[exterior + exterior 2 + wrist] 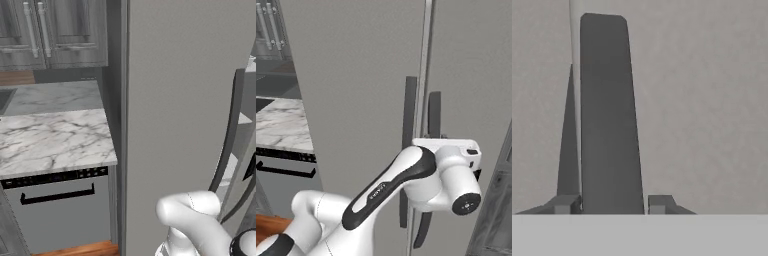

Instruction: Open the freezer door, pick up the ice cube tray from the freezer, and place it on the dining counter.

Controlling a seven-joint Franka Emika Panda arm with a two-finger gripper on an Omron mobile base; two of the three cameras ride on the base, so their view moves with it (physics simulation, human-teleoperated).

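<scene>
Freezer door (175,100): tall plain matte grey panel, upright, at the far right of the left base view. It stands slightly ajar, with white shelf edges visible past the neighbouring door's right edge in that view. In the right base view the same panel (356,90) is the right of two matching grey doors, a pale vertical seam between them.

Handle (609,120): long dark bar, slightly curved, running vertically along the left edge of the freezer door. In the right base view (410,110) it sits just right of the seam, with a second dark bar on the neighbouring door just left of it.

End effector (612,204): two small dark fingertips (564,204) set one on each side of the handle bar, both against it. The jaws are closed on the handle. In the right base view the white hand sits at the handle, at about mid-height of the bar.

Arm (391,185): white with dark joints, rising from the lower left of the right base view to the handle.

Small bench (52,137): white marble top with grey veins, left of the freezer, above a grey appliance front (57,210) with a black bar handle.

Upper cabinets (50,32): grey wood doors with pale bar handles, far left.

Floor (75,249): strip of brown wood below the appliance front.
</scene>
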